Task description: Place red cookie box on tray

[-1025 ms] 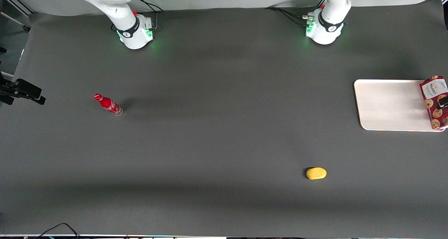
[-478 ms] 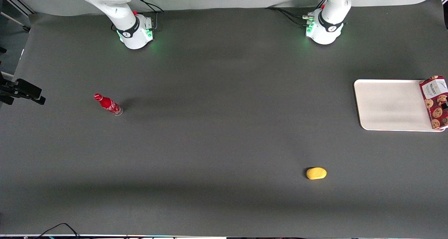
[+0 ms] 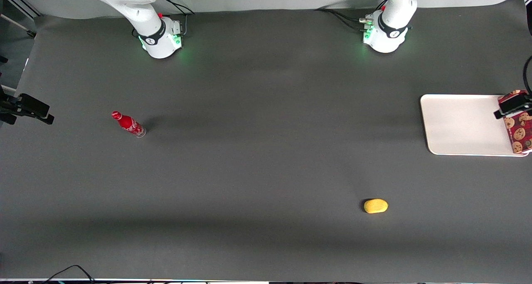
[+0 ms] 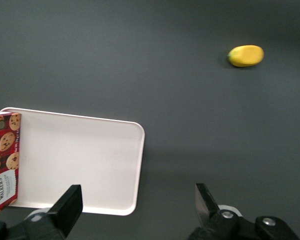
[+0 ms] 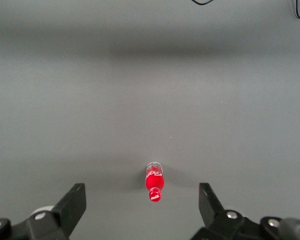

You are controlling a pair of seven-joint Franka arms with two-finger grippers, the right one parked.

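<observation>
The red cookie box [image 3: 519, 132] lies flat on the cream-white tray [image 3: 461, 126], along the tray's edge toward the working arm's end of the table. My left gripper [image 3: 514, 105] hangs above the box's label end, covering it in the front view. In the left wrist view the gripper [image 4: 137, 202] is open and empty, its fingers [image 4: 70, 205] spread wide, high over the tray [image 4: 80, 160] corner, with the box [image 4: 2, 160] on the tray beside it.
A yellow oval object [image 3: 375, 206] lies on the dark table nearer the front camera than the tray, also in the left wrist view [image 4: 246, 55]. A small red bottle [image 3: 128, 124] stands toward the parked arm's end.
The gripper finger that was at the box's middle has lifted, and now sits over the box's label end. The box stays on the tray.
</observation>
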